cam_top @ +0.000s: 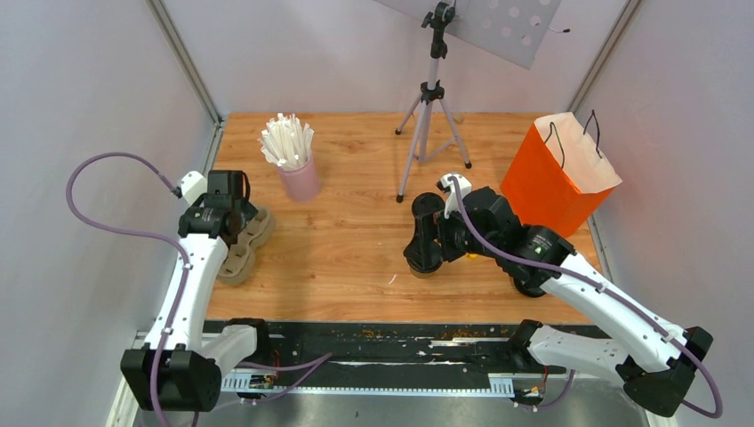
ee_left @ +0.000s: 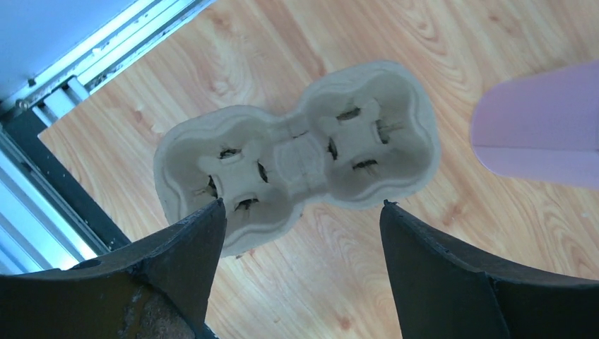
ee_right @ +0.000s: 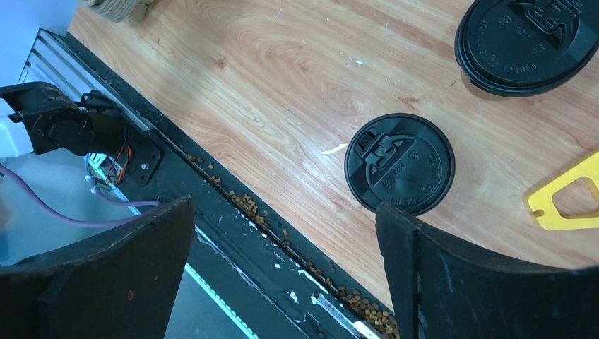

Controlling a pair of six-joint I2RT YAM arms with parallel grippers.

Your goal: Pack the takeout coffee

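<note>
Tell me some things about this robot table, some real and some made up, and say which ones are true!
1. The grey-brown pulp cup tray has both cup holes empty. True.
2. The orange paper bag lies flat on its side. False: it stands upright with its top open.
3. The pink cup holds white sticks. True.
4. The right tool squeezes the small black round lid. False: the tool is open, and the lid lies free on the wooden table.

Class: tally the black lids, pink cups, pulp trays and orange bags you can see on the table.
Black lids: at least 3
Pink cups: 1
Pulp trays: 1
Orange bags: 1
Total: at least 6
</note>
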